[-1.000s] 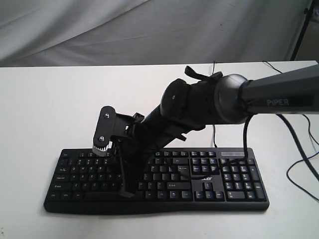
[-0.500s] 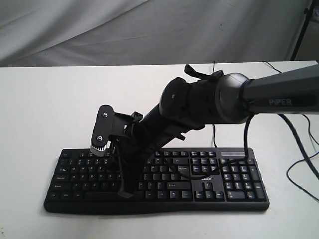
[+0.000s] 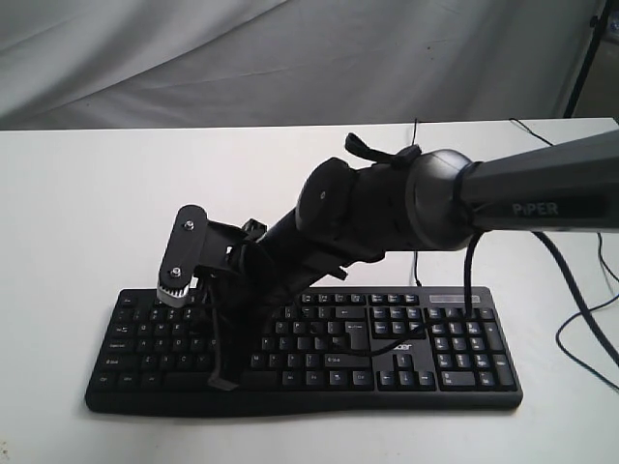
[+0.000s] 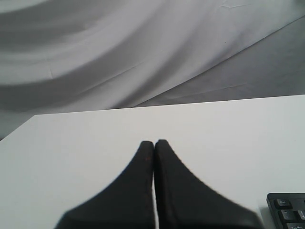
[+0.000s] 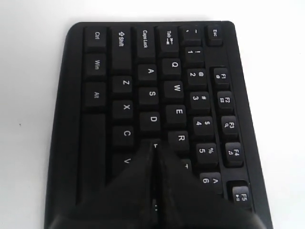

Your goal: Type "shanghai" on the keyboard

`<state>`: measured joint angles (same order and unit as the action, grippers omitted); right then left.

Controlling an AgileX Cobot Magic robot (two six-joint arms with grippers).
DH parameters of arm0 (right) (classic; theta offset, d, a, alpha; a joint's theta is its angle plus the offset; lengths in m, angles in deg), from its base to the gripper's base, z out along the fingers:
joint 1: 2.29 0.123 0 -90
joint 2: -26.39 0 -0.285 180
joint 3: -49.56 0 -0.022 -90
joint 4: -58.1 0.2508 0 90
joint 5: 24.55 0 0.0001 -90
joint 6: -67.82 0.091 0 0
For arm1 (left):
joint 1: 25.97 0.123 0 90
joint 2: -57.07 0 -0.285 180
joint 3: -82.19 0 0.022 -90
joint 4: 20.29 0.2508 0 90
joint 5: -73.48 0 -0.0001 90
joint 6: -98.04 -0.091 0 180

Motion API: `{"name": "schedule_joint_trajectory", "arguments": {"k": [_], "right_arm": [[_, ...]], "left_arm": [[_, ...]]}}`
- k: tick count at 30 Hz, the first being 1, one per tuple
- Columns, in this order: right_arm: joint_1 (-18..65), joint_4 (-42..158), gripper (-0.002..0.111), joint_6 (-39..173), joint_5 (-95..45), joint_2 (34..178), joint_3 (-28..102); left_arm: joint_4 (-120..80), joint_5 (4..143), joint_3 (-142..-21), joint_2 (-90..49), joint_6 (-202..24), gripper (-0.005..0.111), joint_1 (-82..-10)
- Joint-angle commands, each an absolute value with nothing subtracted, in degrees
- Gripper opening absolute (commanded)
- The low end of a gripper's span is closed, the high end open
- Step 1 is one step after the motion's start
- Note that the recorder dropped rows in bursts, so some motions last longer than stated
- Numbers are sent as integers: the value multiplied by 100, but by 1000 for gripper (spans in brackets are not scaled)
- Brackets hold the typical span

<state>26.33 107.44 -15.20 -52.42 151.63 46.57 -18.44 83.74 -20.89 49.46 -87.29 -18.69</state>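
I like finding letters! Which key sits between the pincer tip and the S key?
The D key lies between the right pincer and the S key, with nothing else there; the right wrist view shows it.

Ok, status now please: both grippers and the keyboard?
Right gripper shut, tip over wide black plastic keyboard beside D key. Left gripper shut above white table. Nothing blocking keys.
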Motion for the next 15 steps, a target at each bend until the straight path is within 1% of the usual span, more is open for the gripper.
{"name": "schedule_joint_trajectory", "arguments": {"k": [1,7,15], "right_arm": [[2693,10817,0,-1460,-5101,15126,4648],[2849,10805,0,-1342,-4957,15143,4719],[3025,10722,0,-966,-5158,15577,5386]], "left_arm": [[-1847,8344,-2060,4928,-8713,1,-1890],[-1847,8344,-2060,4928,-8713,1,-1890],[-1847,8344,-2060,4928,-8713,1,-1890]]}}
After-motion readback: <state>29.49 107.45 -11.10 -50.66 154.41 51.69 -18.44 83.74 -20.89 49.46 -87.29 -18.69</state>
